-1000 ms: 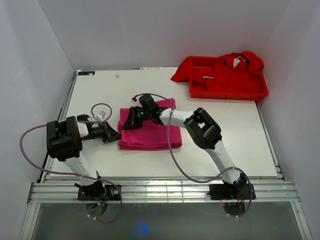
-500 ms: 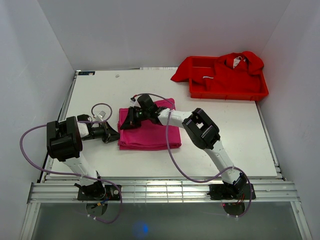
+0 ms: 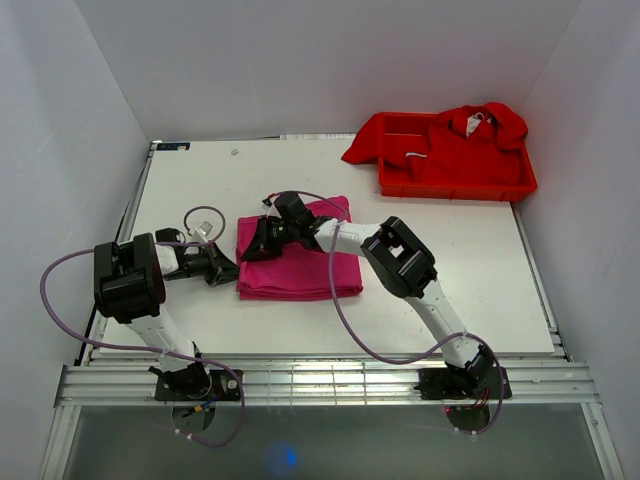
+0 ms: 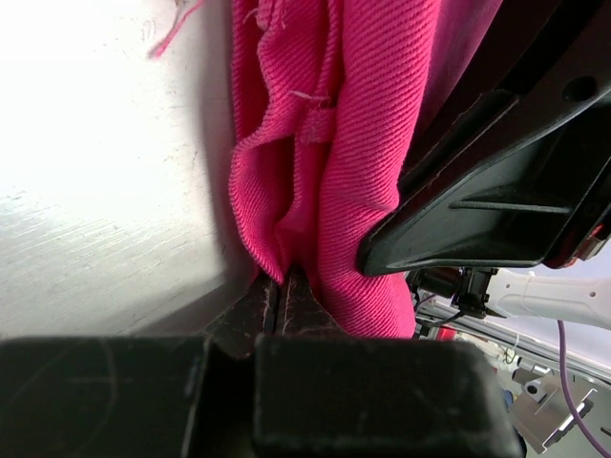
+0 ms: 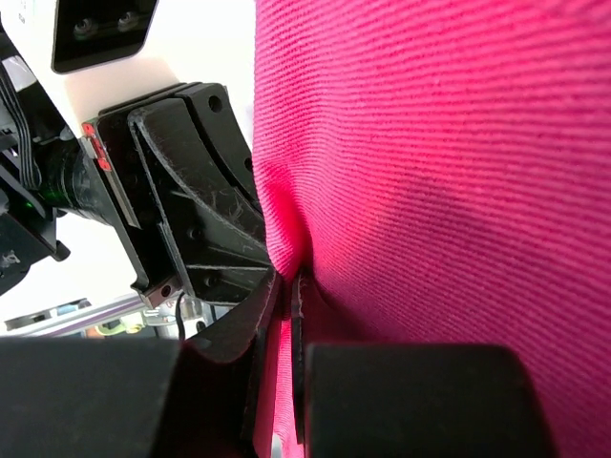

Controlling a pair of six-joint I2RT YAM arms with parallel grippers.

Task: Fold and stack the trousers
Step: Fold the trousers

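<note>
Edging slightly leftward since a second ago, the right arm has carried its tool along the cloth. Nearest, the left gripper (image 3: pixel 228 269) is clamped tight on the near-left fold of the magenta-pink soft fabric trousers (image 3: pixel 310 268), which lie folded flat midway across the white table (image 3: pixel 200 180). Just beyond, the right gripper (image 3: pixel 254 240) pinches a pucker, jaws closed. Both holds sit along the bundle's left edge, which runs near to far; the cloth spreads rightward from them.

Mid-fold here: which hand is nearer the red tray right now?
Right. The right hand rests on the left part of the folded trousers, well left of the red tray. The left hand is at the trousers' left edge, even farther from the tray.
</note>
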